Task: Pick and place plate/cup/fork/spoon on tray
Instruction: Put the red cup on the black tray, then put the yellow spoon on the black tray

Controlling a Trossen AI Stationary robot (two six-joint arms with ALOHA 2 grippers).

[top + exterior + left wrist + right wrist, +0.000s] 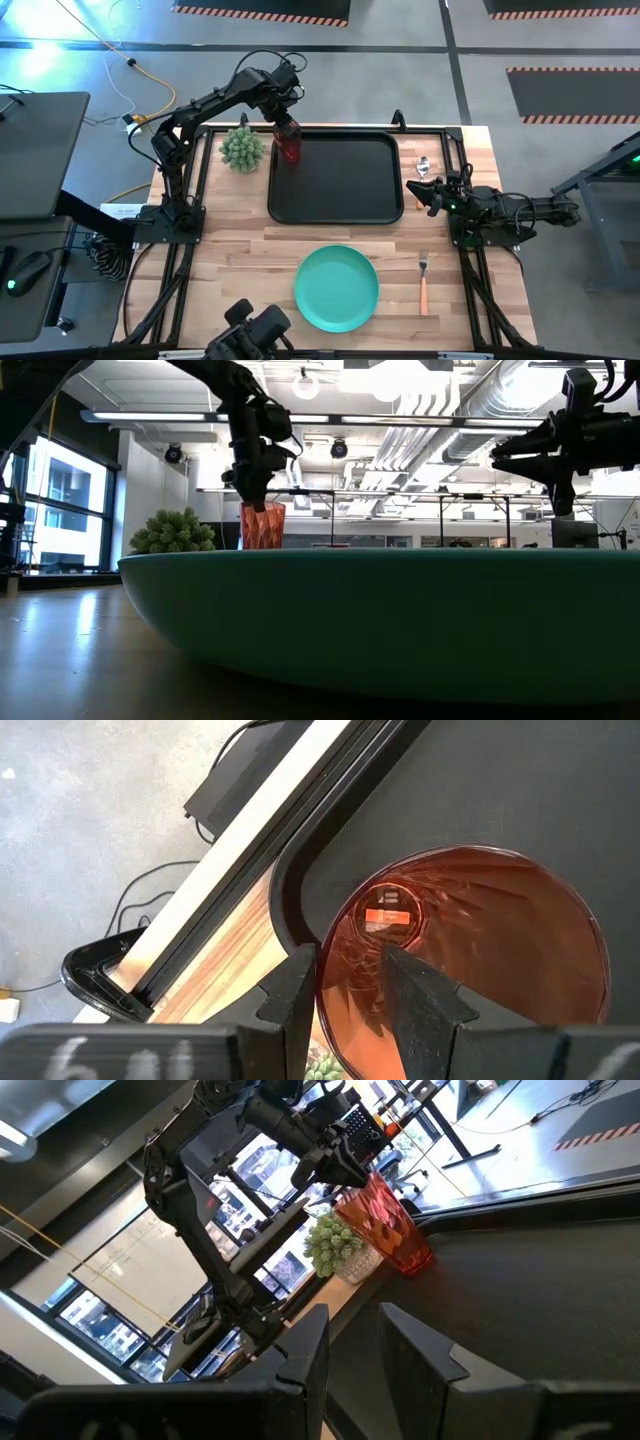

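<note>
The red cup is over the black tray's far left corner, with my left gripper open around its rim from above. It also shows in the low view and the right wrist view. The teal plate lies on the table near the front edge. The fork lies to the plate's right. The spoon's silver bowl shows beside the tray's right rim; my right gripper, open and empty, hovers just near of it and hides the middle of its handle. My left gripper is open around the cup's rim, one finger inside the cup and the other outside. The fingers come from above, pointing down. The cup is upright, a little tilted, at the tray's far left corner; I cannot tell whether its base touches the tray.
A green spiky plant stands on the table just left of the tray's far left corner, close to the cup. Black frame rails run along the table's left and right sides. The tray's floor is bare beside the cup.
</note>
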